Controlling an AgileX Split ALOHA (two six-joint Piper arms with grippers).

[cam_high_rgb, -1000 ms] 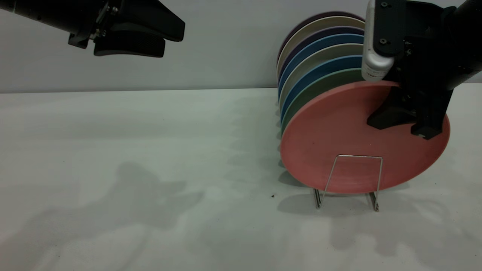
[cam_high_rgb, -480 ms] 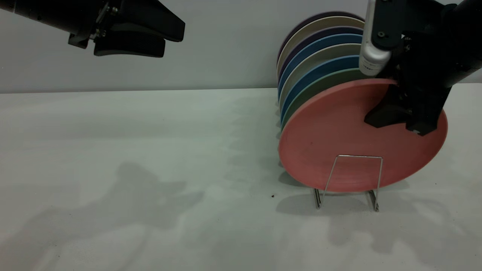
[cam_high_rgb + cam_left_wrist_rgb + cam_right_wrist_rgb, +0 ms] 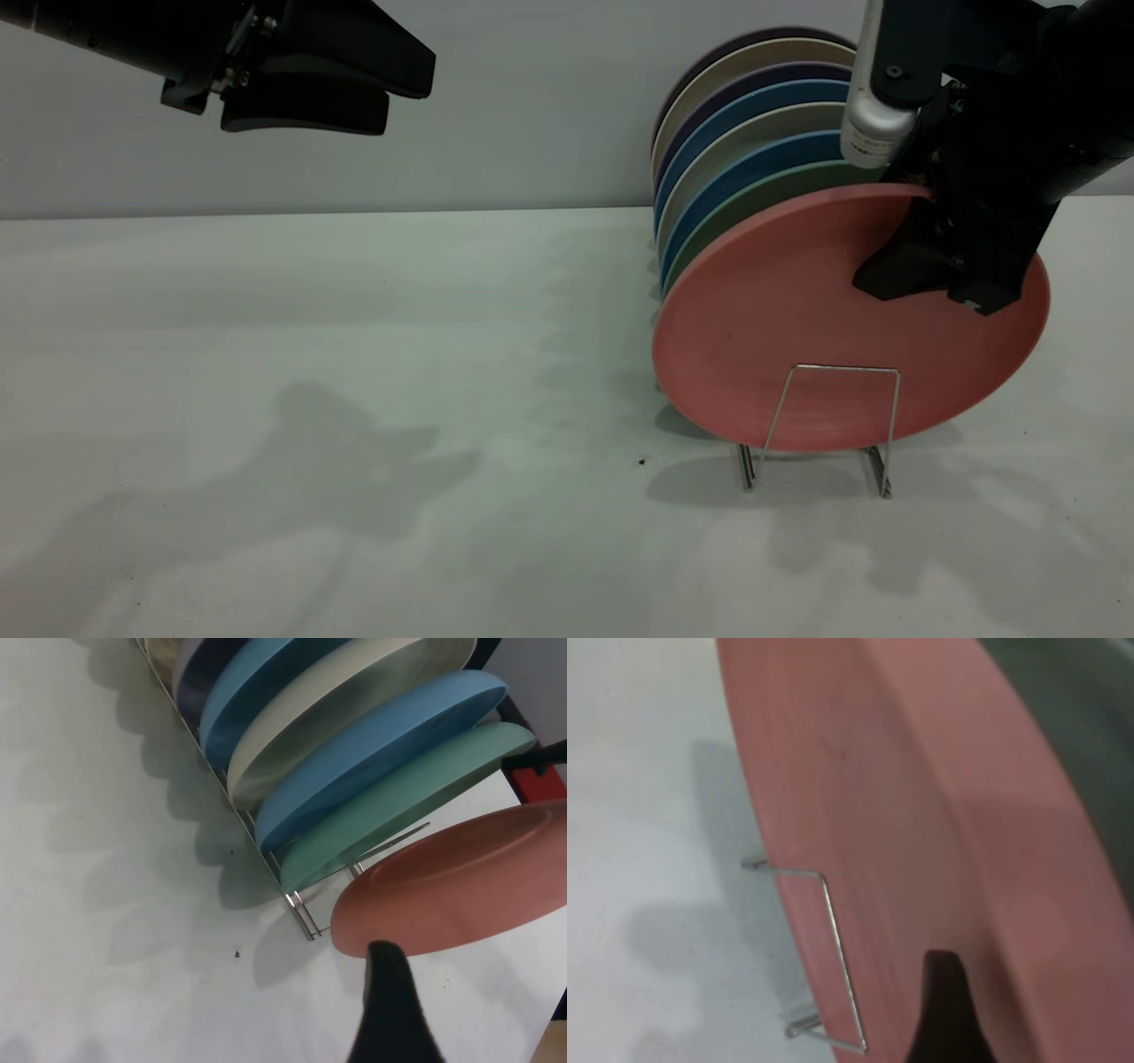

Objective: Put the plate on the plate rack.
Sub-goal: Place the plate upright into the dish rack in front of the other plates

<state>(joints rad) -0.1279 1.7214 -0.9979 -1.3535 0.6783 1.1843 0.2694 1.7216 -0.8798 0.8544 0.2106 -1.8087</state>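
Right gripper (image 3: 948, 266), clamped on plate (image 3: 797, 328) rim, moved slightly left; plate hangs below it, behind plate rack (image 3: 833, 416) front loop.

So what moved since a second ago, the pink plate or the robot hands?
The right gripper, shut on the plate, moved it slightly left behind the plate rack's front loop. The left gripper and the other plates stayed put.

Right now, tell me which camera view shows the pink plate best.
The exterior view. It shows almost the whole face of the pink plate behind the front loop of the wire rack, with the right gripper on its upper edge. The left wrist view shows it edge-on and partly cropped; the right wrist view shows only a close slice.
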